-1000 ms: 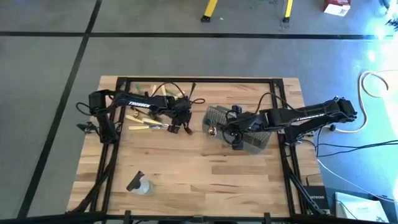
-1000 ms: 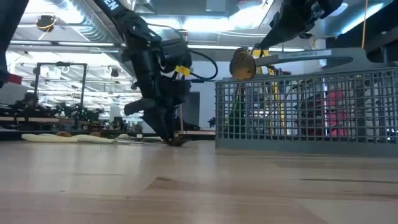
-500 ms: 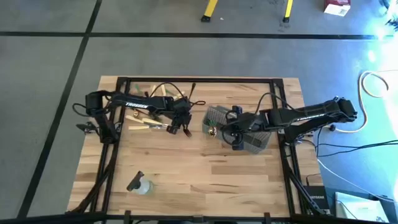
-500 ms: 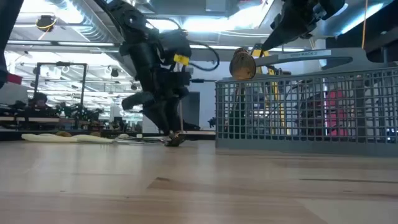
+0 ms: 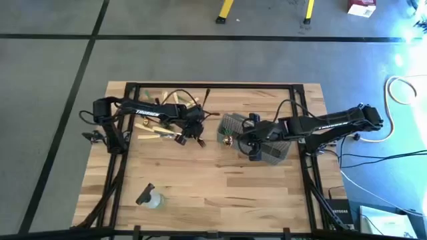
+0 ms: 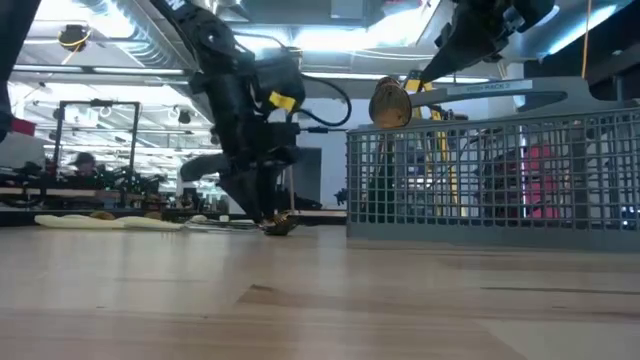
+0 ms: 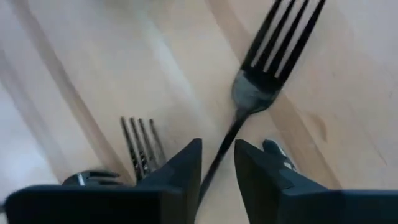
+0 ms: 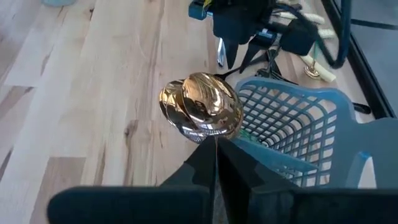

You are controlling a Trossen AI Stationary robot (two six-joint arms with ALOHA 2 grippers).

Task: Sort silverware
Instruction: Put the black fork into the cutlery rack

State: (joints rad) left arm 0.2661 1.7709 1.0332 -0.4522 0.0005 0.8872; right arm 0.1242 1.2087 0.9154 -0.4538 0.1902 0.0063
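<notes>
While the right gripper (image 8: 214, 163) is holding steady above the basket (image 5: 273, 152) rim, fingers pinched on the gold spoon (image 8: 201, 115), I am seeing the left arm swing slightly leftward over the last second. The left gripper (image 7: 217, 163) is pointing down at the table (image 5: 220, 187), fingers closing around the black fork (image 7: 267, 68) handle, which is lying flat; lift not yet made, in my judgement. Remaining utensils (image 5: 155, 133) are lying scattered near the table's left rear.
</notes>
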